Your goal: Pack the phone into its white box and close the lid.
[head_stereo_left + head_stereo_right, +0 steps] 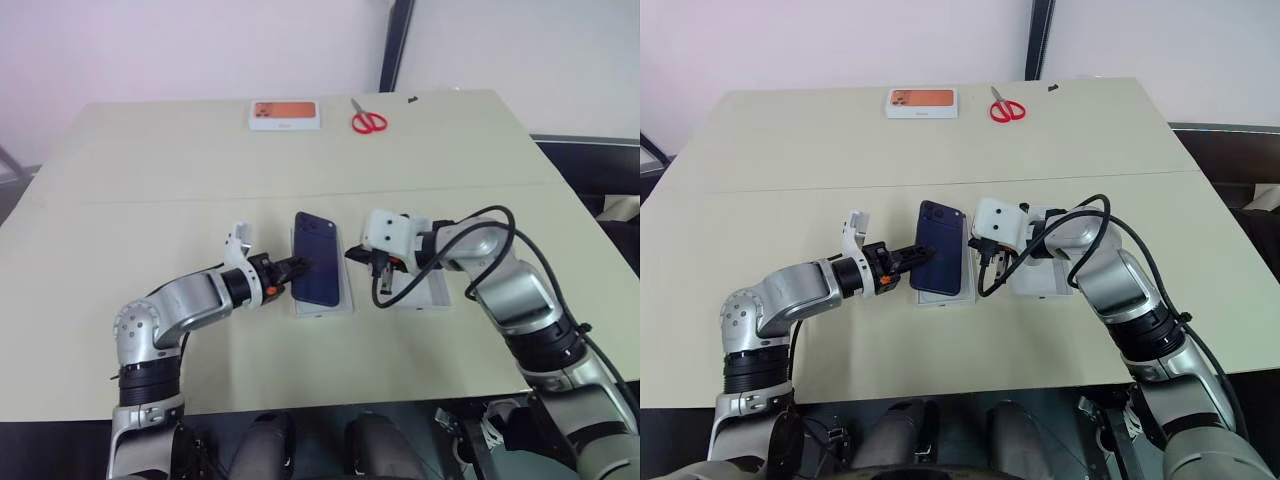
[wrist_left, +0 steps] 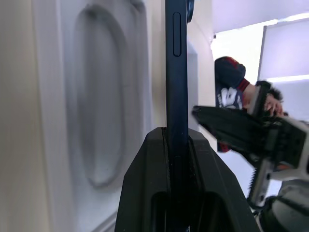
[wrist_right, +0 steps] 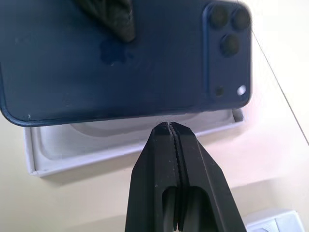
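1. The left gripper [image 1: 297, 268] is pinched on the long edge of the phone [image 1: 317, 258]; in the left wrist view the slim navy body is seen clamped between the two black fingers [image 2: 145, 193].
2. The phone is held tilted, glossy back and camera cluster [image 3: 228, 34] facing the right wrist camera, its lower edge just above the white box [image 3: 120, 145].
3. The white box sits on the table [image 1: 150, 170] directly under the phone; an oval recess [image 2: 99, 130] is visible in its inner face, so it may be an insert that is seated in the tray. This cannot be settled.
4. The right gripper [image 3: 170, 126] is pressed together, empty, tip just beside the phone's free long edge.
5. A second white piece [image 1: 425, 290], probably the lid, lies on the table beside the box, partly hidden by the right arm.
6. Step in hand, as judged: lowering the phone into the box, steadied from the right.
7. Next move calls for levelling the phone, aligning its corners with the box walls, then releasing the pinch. Risk: an edge gets caught on the rim.
8. Lid closure is not yet started.
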Robot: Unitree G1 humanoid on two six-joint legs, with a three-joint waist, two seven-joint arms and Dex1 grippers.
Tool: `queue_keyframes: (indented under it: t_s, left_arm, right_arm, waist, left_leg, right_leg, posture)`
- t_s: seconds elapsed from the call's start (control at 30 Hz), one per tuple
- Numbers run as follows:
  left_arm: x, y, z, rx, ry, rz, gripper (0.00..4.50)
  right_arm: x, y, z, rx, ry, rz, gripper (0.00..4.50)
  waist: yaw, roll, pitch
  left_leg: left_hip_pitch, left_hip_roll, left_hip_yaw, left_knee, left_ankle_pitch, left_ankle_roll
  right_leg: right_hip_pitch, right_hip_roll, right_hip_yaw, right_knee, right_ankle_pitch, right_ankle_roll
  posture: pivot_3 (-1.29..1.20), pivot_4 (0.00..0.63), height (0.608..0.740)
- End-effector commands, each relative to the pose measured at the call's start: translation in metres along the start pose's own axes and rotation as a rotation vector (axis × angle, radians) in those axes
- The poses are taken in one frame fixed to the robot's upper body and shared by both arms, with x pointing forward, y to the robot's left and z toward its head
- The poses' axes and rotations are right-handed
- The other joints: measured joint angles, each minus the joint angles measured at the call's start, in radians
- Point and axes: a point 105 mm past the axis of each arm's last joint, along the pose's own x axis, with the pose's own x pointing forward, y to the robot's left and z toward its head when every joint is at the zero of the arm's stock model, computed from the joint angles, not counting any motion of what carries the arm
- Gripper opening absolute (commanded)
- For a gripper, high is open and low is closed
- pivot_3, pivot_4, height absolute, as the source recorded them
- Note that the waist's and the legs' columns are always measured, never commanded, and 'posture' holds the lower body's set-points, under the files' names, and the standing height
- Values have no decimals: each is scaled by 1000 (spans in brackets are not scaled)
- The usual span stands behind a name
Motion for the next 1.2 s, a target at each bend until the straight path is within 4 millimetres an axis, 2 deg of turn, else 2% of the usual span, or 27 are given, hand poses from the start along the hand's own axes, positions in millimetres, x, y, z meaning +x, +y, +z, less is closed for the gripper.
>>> queue_keyframes:
  t_s: [0.03,0.2,0.33,0.47,0.6,0.73,0.83,0.93,1.0,1.1,1.2]
  left_arm:
    - [0,-12,2,-11,-32,-34,19]
    - [1,-13,-1,-15,-36,-28,19]
    - [-1,-12,-5,21,-18,-20,1823]
    - [-9,-6,-4,75,6,3,3884]
    - [-24,5,1,159,41,61,3884]
    - [-47,13,9,279,77,127,3884]
    - [-67,11,24,445,63,175,3884]
    - [-87,9,56,718,-48,272,3884]
    - [-93,8,69,871,-96,309,3884]
    - [-94,14,79,1035,-65,349,3884]
    - [-85,16,74,1183,28,327,3059]
  right_arm:
    - [-4,-3,6,-20,-17,-28,0]
    - [-3,-5,4,-22,-10,-38,0]
    - [-2,-8,6,-29,-12,-47,0]
    - [-1,-10,8,-34,-18,-50,0]
    - [0,-11,9,-38,-22,-49,0]
    - [-1,-12,9,-41,-21,-52,0]
    - [-2,-16,8,-43,-14,-63,0]
    - [-3,-19,5,-35,-7,-79,0]
    - [-3,-20,3,-35,-1,-81,0]
    - [-2,-22,-1,-42,17,-87,0]
    - [-4,-26,-8,-51,58,-104,0]
  waist:
    - [8,0,0]
    - [20,0,0]
    - [21,0,0]
    - [19,0,0]
    - [17,0,0]
    - [18,0,0]
    - [18,1,0]
    - [19,1,1]
    - [19,2,1]
    - [20,3,2]
    - [21,3,2]
  left_leg:
    - [0,0,0,0,0,0]
    - [0,0,0,1,0,0]
    - [0,0,0,1,0,0]
    - [0,0,0,1,0,0]
    - [1,0,0,0,0,0]
    - [1,0,0,0,0,0]
    - [1,0,0,0,0,0]
    - [1,0,0,0,0,0]
    - [1,0,0,-1,0,0]
    - [1,0,0,-2,0,0]
    - [1,0,0,-2,0,0]
  right_leg:
    - [0,0,0,0,0,0]
    - [1,0,0,-1,0,0]
    - [2,0,0,-1,0,0]
    - [2,0,0,-1,0,0]
    - [2,0,0,-1,0,0]
    - [1,0,0,-2,0,0]
    - [1,0,0,-2,0,0]
    - [2,1,0,-2,0,-1]
    - [2,1,0,-4,0,-1]
    - [2,1,0,-4,0,-1]
    - [2,0,0,-5,0,-1]
  posture:
    - [0,150,740]
    - [0,150,740]
    - [0,150,740]
    - [0,150,740]
    - [0,150,740]
    - [0,150,740]
    - [0,150,740]
    - [0,150,740]
    - [0,150,740]
    - [0,150,740]
    - [0,150,740]
